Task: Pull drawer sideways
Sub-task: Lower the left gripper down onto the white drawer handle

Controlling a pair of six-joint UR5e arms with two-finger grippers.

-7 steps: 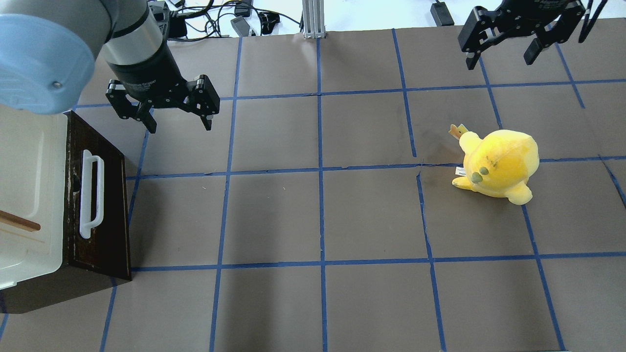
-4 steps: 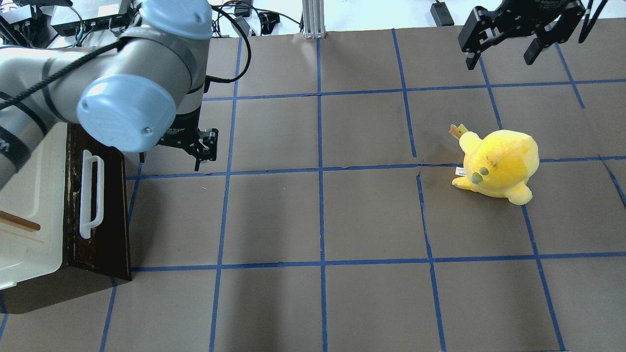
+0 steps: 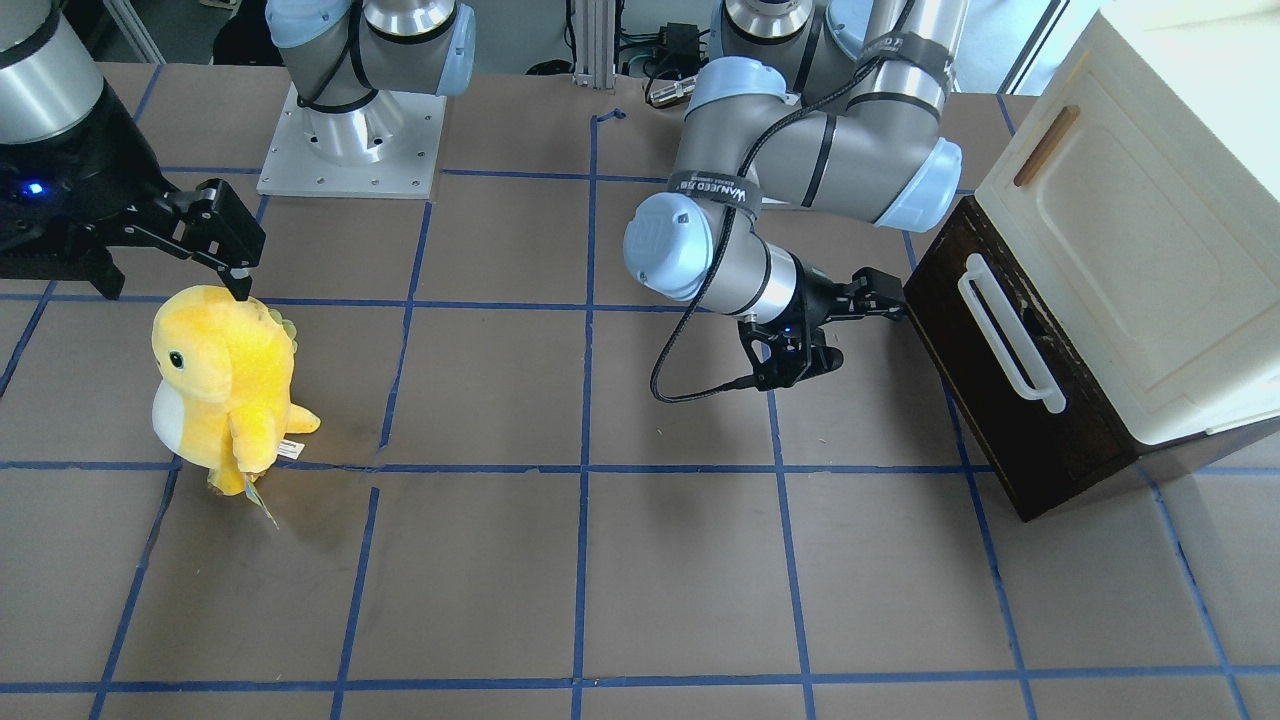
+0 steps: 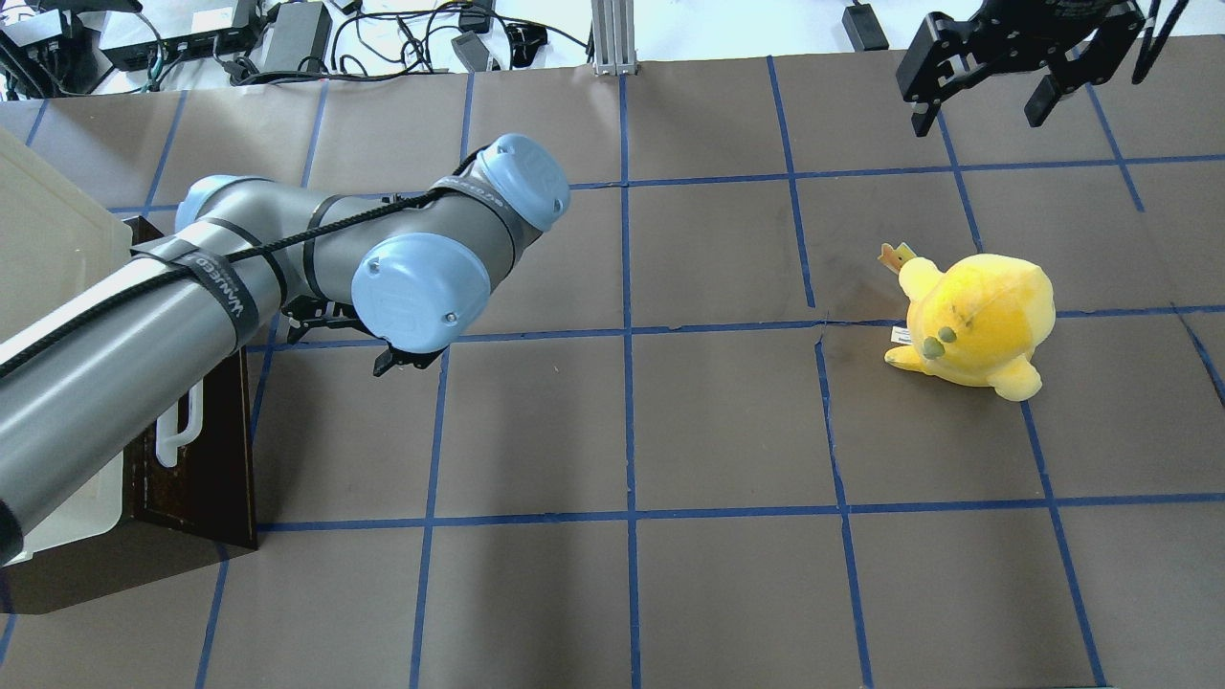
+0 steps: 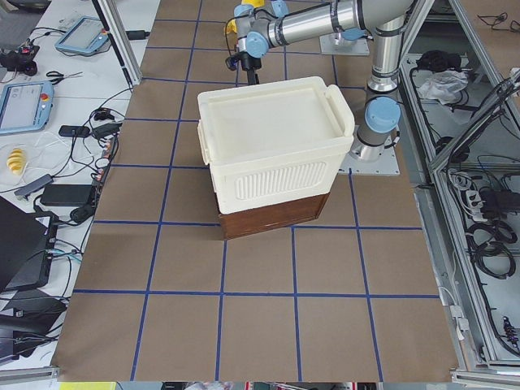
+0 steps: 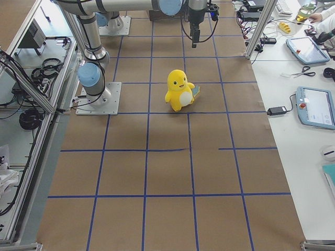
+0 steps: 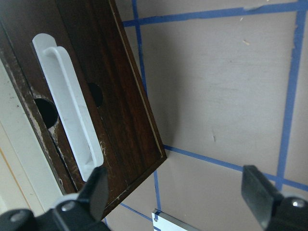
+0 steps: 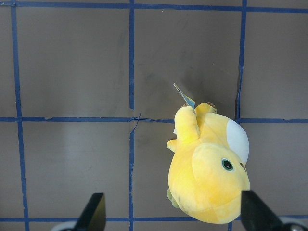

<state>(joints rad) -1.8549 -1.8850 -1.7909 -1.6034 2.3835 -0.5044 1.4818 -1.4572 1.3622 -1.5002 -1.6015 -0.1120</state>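
The drawer (image 3: 1000, 420) has a dark brown front and a long white bar handle (image 3: 1010, 335), and sits under a cream cabinet (image 3: 1130, 250). None of its pale inside shows. My left gripper (image 3: 850, 335) is open, turned sideways and facing the drawer front, a short way from it. In the left wrist view the handle (image 7: 67, 106) lies to the upper left of the open gripper (image 7: 175, 197). In the overhead view my left arm hides most of the drawer (image 4: 206, 469). My right gripper (image 4: 981, 120) is open and empty at the far right.
A yellow plush toy (image 4: 976, 321) stands on the right half of the table, above and between the right gripper's fingers in the right wrist view. The cream cabinet (image 5: 272, 138) stands on the table's left part. Blue tape lines grid the brown table top.
My left arm has swung over the drawer, and its gripper has dropped and turned sideways to face the drawer front. The right arm and the plush toy have not moved.
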